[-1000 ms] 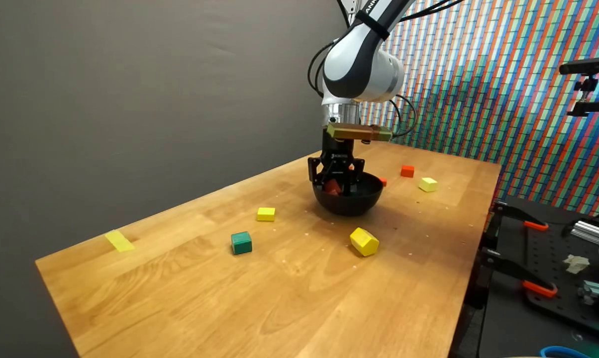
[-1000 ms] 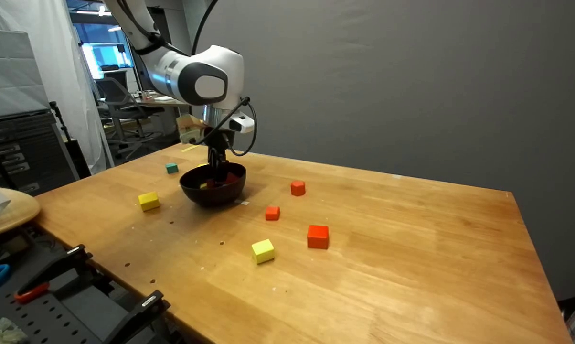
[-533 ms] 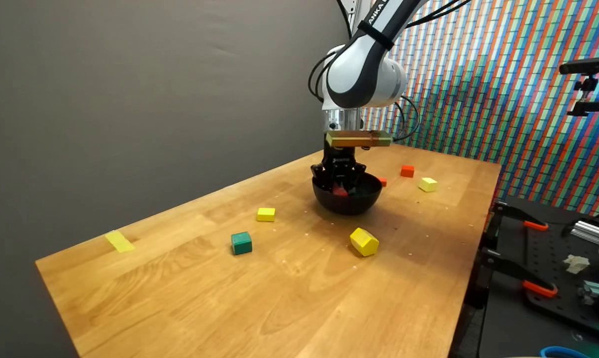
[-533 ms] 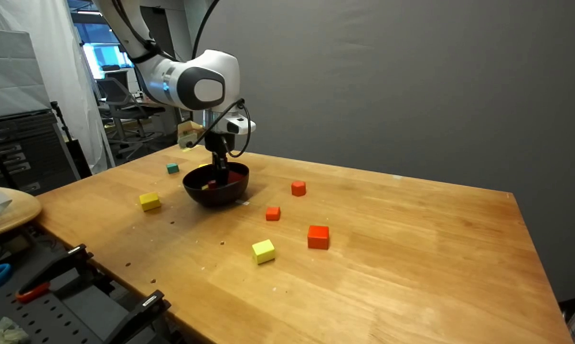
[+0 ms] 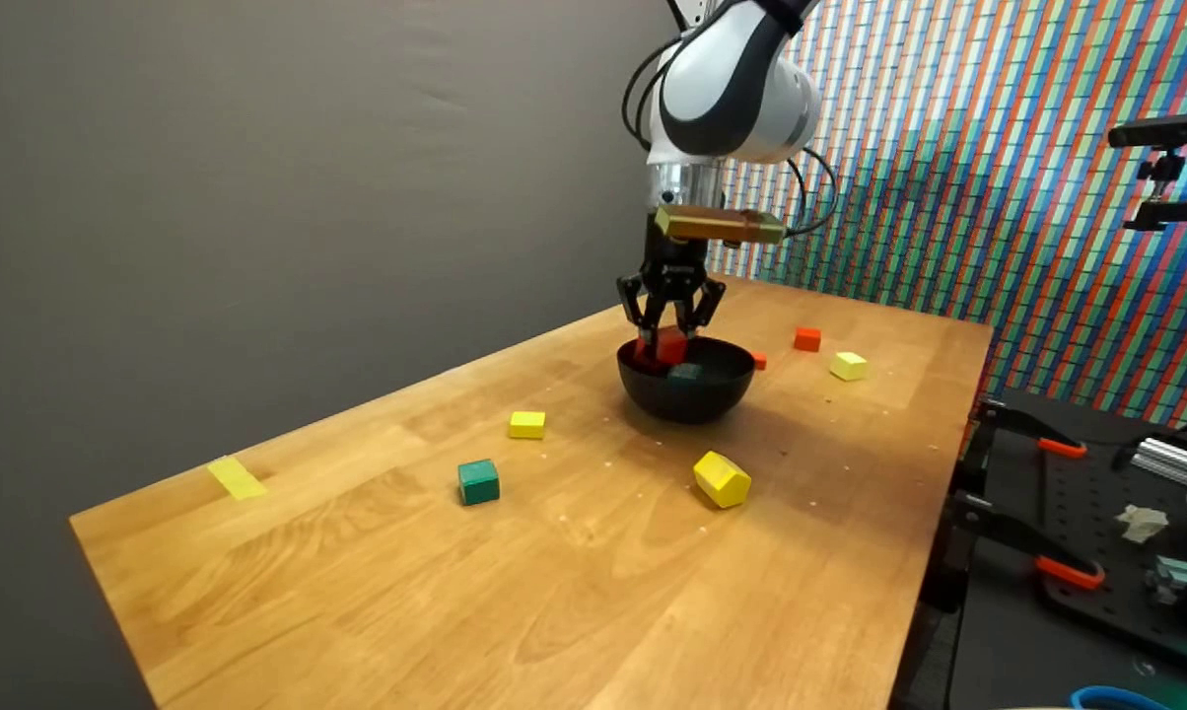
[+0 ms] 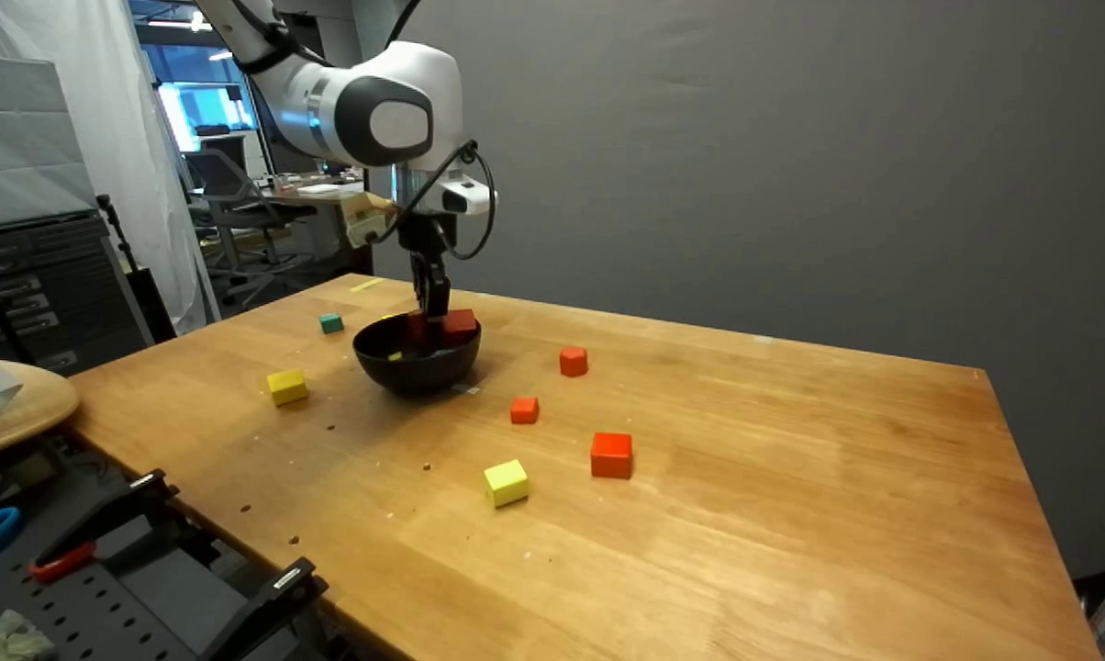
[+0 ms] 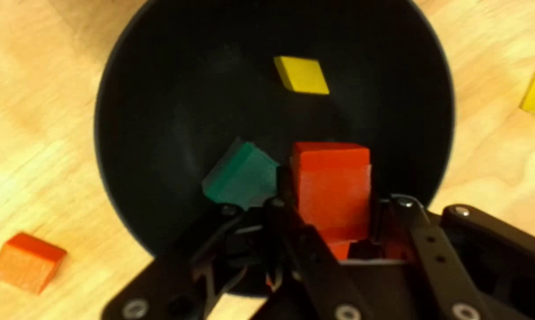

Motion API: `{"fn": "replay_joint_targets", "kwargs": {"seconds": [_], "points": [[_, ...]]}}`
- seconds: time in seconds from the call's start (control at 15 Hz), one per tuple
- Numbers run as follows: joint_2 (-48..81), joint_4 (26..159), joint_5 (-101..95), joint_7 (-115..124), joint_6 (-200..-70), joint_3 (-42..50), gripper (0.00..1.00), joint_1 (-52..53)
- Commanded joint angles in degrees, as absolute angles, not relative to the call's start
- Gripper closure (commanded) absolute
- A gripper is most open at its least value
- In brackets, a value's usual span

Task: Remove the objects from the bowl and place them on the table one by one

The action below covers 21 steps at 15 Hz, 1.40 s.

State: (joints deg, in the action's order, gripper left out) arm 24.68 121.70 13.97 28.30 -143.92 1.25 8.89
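Observation:
My gripper [image 7: 330, 192] points down over the black bowl [image 5: 687, 402] and is shut on a red block [image 7: 334, 195], one finger against each side. In both exterior views that block is at about the height of the bowl's rim. Inside the bowl, the wrist view shows a green block [image 7: 249, 180] beside the left finger and a yellow block [image 7: 307, 76] farther off. More red shows behind the held block, too covered to tell what it belongs to. The bowl stands on the wooden table [image 5: 554, 592].
Loose on the table lie a green block [image 5: 478, 482], yellow blocks [image 5: 526, 426], another yellow block [image 5: 722, 480] and a pale yellow block [image 6: 507, 483]. Red blocks [image 6: 611, 456] lie across from them. A yellow tape strip [image 5: 237, 477] is near the corner. Black clamps [image 6: 268, 606] grip the table's edge.
A second ago the jaws stood apart down in the bowl around the red block. They have closed on it and risen, bringing it up. The bowl has slid very slightly.

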Motion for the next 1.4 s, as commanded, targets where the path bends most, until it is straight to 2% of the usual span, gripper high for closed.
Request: {"fn": "replay_joint_targets", "kwargs": {"seconds": [0.0,0.2,0.87,0.93,1.0,1.33], "points": [[16.8,124.0,13.1,24.3,-144.3,0.1,0.86,7.7],[19.3,119.4,12.2,22.3,-145.2,-0.6,0.86,8.0],[42.0,100.6,4.7,20.2,-151.4,0.8,0.85,10.4],[42.9,99.6,4.5,20.0,-151.1,0.9,0.48,10.4],[43.5,98.7,4.3,19.9,-150.8,1.0,0.36,10.4],[36.0,102.9,1.7,16.4,-145.3,1.1,0.01,10.4]]}}
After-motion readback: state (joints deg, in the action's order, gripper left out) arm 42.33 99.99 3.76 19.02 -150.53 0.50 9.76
